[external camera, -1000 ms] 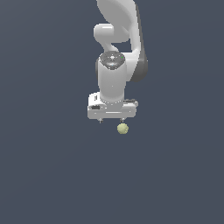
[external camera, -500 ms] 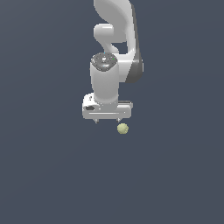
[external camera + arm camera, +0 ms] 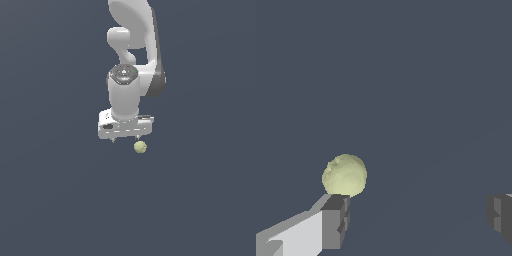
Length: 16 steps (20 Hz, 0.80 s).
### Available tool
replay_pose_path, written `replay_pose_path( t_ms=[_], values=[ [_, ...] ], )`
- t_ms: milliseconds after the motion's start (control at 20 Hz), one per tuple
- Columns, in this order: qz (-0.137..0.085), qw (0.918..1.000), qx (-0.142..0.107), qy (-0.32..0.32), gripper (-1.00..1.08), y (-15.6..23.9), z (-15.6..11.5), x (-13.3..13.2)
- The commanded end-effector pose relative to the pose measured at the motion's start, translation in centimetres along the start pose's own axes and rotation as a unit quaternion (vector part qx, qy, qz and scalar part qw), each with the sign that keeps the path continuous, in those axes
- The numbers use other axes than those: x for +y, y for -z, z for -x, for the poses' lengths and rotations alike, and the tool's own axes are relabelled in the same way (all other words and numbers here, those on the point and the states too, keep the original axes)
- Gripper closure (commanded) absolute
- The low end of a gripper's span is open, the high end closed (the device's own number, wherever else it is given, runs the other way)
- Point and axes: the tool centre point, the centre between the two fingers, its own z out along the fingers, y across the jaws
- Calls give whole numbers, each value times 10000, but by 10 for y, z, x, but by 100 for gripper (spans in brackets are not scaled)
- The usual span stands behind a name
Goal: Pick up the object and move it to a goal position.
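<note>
Open pincer (image 3: 125,138) hovering with the ball (image 3: 140,147) at its four o'clock in the exterior view, just beyond one fingertip (image 3: 336,220) and outside the gap, so realignment likely precedes grasping.

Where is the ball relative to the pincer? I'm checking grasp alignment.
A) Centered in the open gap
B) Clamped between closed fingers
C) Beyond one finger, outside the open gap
C: in the wrist view the ball sits beyond one fingertip, with the pincer open.
</note>
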Motion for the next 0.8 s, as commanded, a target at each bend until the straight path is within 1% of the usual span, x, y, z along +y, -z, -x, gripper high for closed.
replay_pose_path(
  t_ms=[0,200,350,500,750],
  values=[
    [7,9997,-6,259,-92,-6,1,-5],
    [18,9967,-15,810,-92,-17,4,-17],
    [22,9912,-21,1320,-92,-28,7,-27],
    [20,9826,-23,1859,-92,-39,11,-39],
    [8,9651,-20,2620,-92,-53,17,-56]
  ],
)
